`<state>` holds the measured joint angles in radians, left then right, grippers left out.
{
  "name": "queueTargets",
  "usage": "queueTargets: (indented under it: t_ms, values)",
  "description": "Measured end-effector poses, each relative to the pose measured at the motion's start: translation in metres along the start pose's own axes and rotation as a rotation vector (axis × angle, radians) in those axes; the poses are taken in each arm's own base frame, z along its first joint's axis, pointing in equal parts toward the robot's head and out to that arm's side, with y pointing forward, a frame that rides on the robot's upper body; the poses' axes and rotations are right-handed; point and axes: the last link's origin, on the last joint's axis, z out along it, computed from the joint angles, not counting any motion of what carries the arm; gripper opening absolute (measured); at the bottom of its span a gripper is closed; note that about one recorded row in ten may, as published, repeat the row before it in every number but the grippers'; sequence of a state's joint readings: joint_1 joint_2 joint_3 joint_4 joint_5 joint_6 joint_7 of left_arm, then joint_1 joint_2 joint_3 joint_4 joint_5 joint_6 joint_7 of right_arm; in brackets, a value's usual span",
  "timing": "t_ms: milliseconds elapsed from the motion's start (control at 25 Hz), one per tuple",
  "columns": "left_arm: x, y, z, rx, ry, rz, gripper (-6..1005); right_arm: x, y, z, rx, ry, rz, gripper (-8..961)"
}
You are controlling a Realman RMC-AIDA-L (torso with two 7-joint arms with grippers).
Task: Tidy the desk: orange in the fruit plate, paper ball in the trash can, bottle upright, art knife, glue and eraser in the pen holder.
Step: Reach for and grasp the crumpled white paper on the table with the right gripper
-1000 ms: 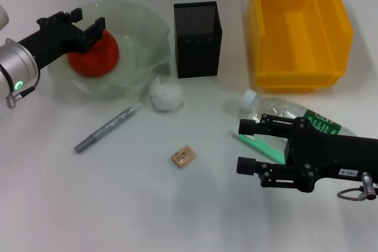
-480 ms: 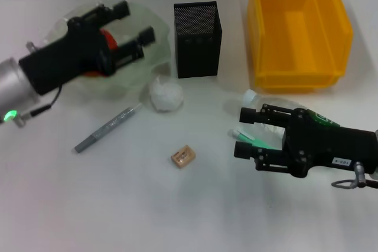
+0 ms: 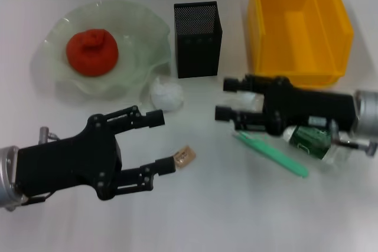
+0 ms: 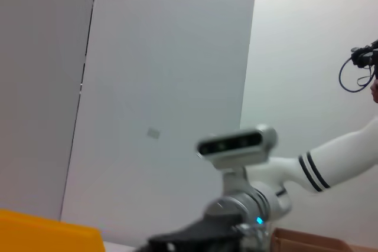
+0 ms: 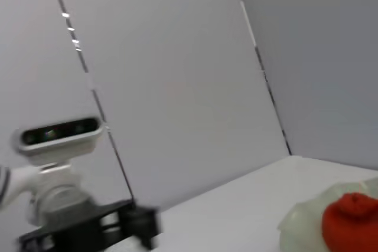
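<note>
The orange [image 3: 91, 53] lies in the fruit plate [image 3: 147, 28] at the back left, and also shows in the right wrist view as the orange [image 5: 353, 219]. My left gripper [image 3: 166, 141] hovers open at the front, its lower finger tip right beside the eraser [image 3: 184, 156]. The paper ball [image 3: 166, 94] sits between plate and pen holder [image 3: 198, 39]. My right gripper [image 3: 223, 99] is open, pointing left in front of the trash can [image 3: 298, 28]. The bottle [image 3: 310, 140] lies flat, partly under that arm. The green art knife [image 3: 271, 153] lies beside it. The glue is hidden.
The white desk [image 3: 236, 216] stretches toward the front edge. In the left wrist view a corner of the yellow bin [image 4: 41, 228] and the robot's right arm show against a wall.
The left gripper has let go of the orange in the plate and swung up and to the front beside the eraser. The right arm moved toward the bin, and the bottle shifted right.
</note>
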<state>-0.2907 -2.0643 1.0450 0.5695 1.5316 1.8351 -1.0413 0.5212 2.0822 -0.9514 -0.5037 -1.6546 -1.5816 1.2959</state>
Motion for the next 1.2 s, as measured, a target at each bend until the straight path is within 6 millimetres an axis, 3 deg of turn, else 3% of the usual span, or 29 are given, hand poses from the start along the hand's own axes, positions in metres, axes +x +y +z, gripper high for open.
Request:
queueTargets:
  t_ms: [120, 200, 240, 280, 320, 400, 480, 720, 920, 1200]
  values:
    - [-0.001, 0.002, -0.001, 0.000, -0.002, -0.005, 752, -0.014, -0.011, 0.007, 0.022, 0.055, 0.006, 738]
    - [-0.002, 0.002, -0.001, 0.000, -0.002, -0.007, 752, -0.035, -0.021, 0.019, 0.046, 0.175, 0.018, 738]
    - [-0.002, 0.002, -0.001, 0.000, -0.002, -0.007, 752, -0.035, -0.021, 0.019, 0.046, 0.175, 0.018, 738]
    - [-0.002, 0.002, -0.001, 0.001, -0.003, -0.007, 752, -0.051, -0.022, 0.027, 0.051, 0.251, 0.016, 738]
    - [-0.002, 0.001, -0.001, 0.002, -0.004, -0.006, 752, -0.051, -0.022, 0.027, 0.051, 0.251, 0.016, 738]
    - [-0.002, 0.000, 0.000, 0.005, -0.008, -0.004, 752, -0.075, -0.023, 0.038, 0.076, 0.372, 0.001, 738]
    - [-0.002, -0.001, 0.001, 0.007, -0.013, -0.002, 752, -0.084, -0.023, 0.047, 0.094, 0.442, 0.005, 738]
    - [-0.005, -0.001, 0.001, 0.003, -0.033, -0.003, 751, -0.097, -0.024, 0.070, 0.130, 0.617, 0.006, 739]
    - [-0.006, -0.001, 0.001, 0.007, -0.037, -0.002, 751, -0.109, -0.013, 0.101, 0.160, 0.783, -0.036, 739]
    - [-0.007, -0.004, 0.001, 0.023, -0.048, -0.001, 751, -0.111, -0.011, 0.134, 0.239, 0.898, -0.095, 735]
